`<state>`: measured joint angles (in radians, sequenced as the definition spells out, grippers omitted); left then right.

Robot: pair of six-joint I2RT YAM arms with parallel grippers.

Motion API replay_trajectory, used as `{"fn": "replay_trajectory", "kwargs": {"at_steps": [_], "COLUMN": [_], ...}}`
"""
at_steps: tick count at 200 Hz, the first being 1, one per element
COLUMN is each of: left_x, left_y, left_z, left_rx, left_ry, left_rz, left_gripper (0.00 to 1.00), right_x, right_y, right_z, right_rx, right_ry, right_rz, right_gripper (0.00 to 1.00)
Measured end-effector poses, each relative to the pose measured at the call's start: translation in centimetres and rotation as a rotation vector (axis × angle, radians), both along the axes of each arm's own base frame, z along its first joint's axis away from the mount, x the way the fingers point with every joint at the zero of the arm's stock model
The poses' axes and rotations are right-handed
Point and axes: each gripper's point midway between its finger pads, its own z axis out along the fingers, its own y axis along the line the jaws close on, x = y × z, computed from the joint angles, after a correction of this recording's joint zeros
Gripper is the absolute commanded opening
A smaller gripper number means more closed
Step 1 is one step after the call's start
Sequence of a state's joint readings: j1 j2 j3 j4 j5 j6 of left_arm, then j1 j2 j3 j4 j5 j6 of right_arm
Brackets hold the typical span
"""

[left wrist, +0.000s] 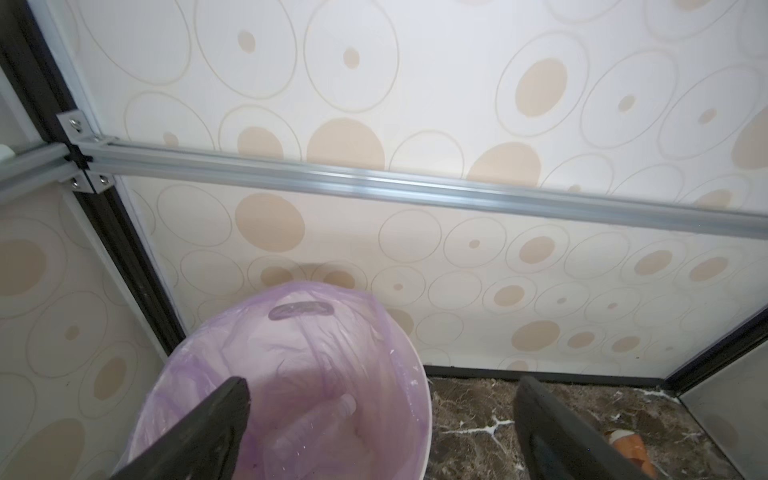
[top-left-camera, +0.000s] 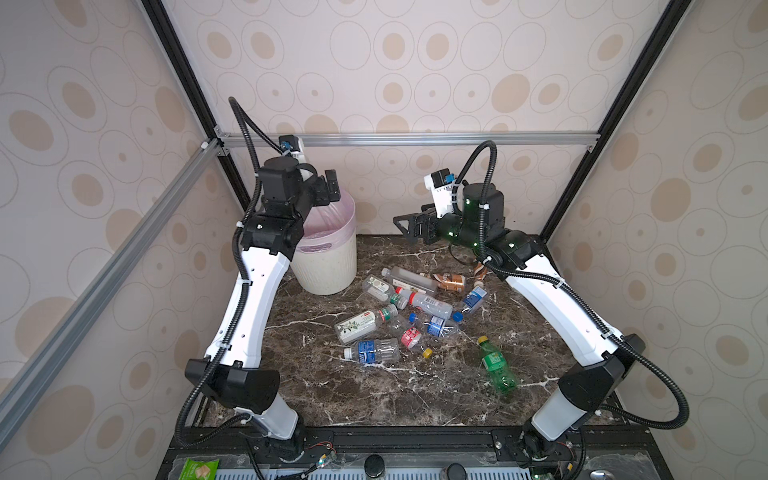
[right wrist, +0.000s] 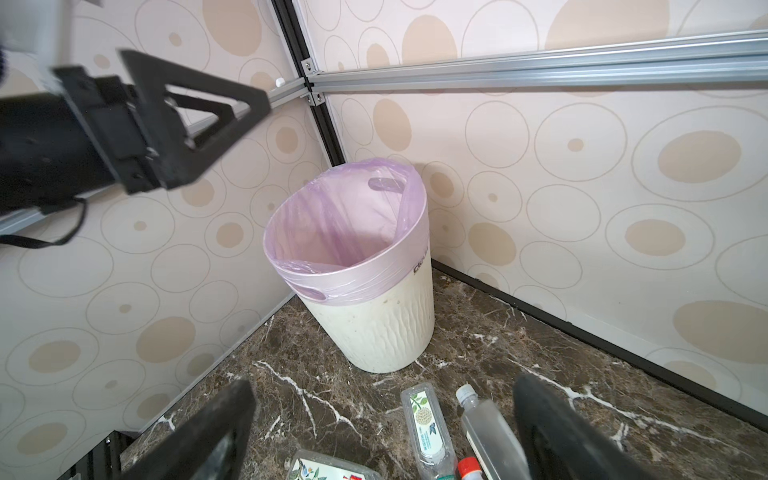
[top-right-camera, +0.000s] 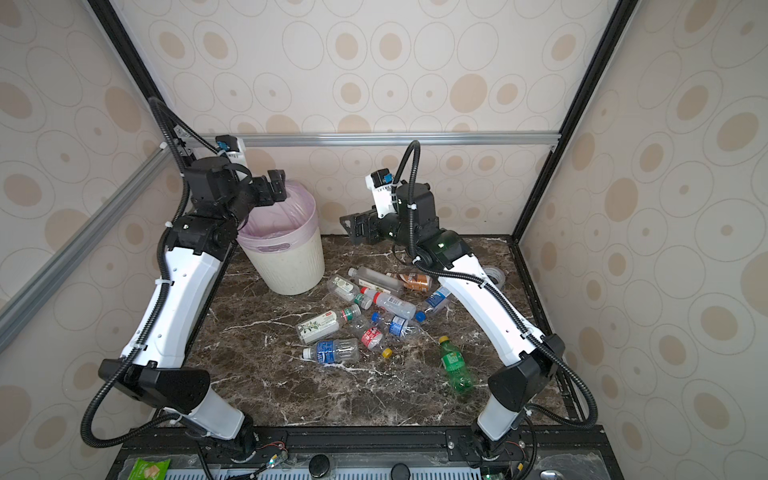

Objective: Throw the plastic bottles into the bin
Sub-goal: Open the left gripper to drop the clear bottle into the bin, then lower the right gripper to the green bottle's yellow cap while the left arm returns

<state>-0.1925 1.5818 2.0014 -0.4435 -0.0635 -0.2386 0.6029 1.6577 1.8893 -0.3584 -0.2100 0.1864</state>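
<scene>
The left gripper [left wrist: 384, 386] hangs over the round off-white ribbed bin [top-left-camera: 328, 270], jaws spread and empty — one clear plastic bottle [left wrist: 324, 419] lies inside. The right gripper [top-left-camera: 405, 228], jaws spread too, hovers above small plastic bottles [top-left-camera: 432, 305] scattered on the dark marble counter [top-left-camera: 374, 390].

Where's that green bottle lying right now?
In a top view the green bottle lies on its side on the marble table, on the right, apart from the other bottles and close to the right arm.
</scene>
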Motion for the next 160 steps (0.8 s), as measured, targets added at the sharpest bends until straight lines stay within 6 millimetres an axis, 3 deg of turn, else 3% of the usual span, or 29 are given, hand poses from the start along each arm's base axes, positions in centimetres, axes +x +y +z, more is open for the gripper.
{"fn": "replay_trajectory", "kwargs": {"at_steps": [33,89,108,128,160], "left_x": [-1.8,-1.4,-1.5,-1.7,-2.9], "left_y": [-0.1,-1.8,-4.0,-7.6,-13.1], "left_z": [2.2,0.2,-0.6,-2.4,-8.2], "left_rx": [-0.018,-0.022,-0.026,-0.027,-0.036], "left_ry": [-0.053,-0.009,0.004,0.029,0.122], "left_rz": [-0.015,-0.062,-0.111,-0.189,-0.312], "left_gripper": [0.99,0.99,0.99,0.99,0.99], "right_x": [0.0,0.1,0.3,0.5,-0.3], "right_y": [0.0,-0.2,-0.9,-2.4,-7.6], "right_z": [0.0,-0.6,-1.8,-4.0,-9.1], "right_rx": [0.009,-0.005,-0.037,-0.093,-0.193], "right_ry": [0.011,0.027,0.056,0.113,0.242], "right_rz": [-0.004,-0.016,-0.053,-0.109,-0.246], "right_gripper": [1.00,1.00,1.00,1.00,1.00]}}
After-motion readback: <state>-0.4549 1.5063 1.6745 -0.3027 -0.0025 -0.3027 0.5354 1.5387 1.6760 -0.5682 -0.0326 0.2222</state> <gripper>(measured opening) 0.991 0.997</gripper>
